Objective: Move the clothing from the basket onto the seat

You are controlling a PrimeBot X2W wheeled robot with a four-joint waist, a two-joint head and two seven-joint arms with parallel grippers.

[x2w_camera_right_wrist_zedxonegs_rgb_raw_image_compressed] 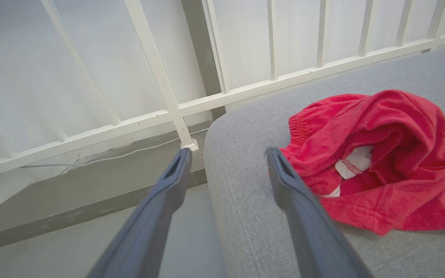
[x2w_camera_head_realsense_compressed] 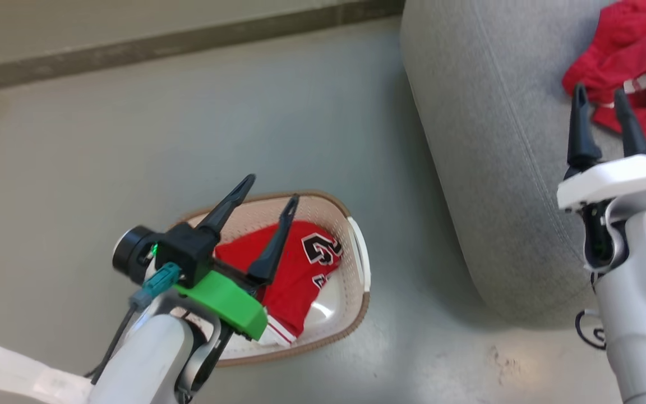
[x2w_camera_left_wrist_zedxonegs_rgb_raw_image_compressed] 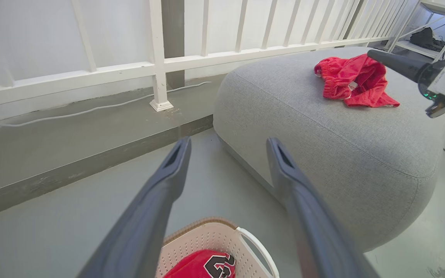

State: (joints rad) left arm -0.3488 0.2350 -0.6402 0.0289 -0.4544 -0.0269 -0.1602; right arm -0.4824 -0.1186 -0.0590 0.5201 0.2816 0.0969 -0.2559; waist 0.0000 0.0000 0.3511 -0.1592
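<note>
Floor (x2w_camera_head_realsense_compressed: 132, 140) is smooth and grey, with a white railing (x2w_camera_left_wrist_zedxonegs_rgb_raw_image_compressed: 160, 61) behind it. The big grey seat (x2w_camera_head_realsense_compressed: 497, 168) sits on my right. One red garment (x2w_camera_head_realsense_compressed: 637, 45) lies bunched up on top of the seat. The red jersey (x2w_camera_head_realsense_compressed: 295, 275) is crumpled in the basket (x2w_camera_head_realsense_compressed: 356, 269) on the floor, with its black number turned sideways, at the basket end nearest the seat. My left claw (x2w_camera_head_realsense_compressed: 272, 188) hangs over the basket, fingers spread wide, holding nothing. My right claw (x2w_camera_head_realsense_compressed: 599, 90) is over the seat, just beside the red garment, spread and empty too.
</note>
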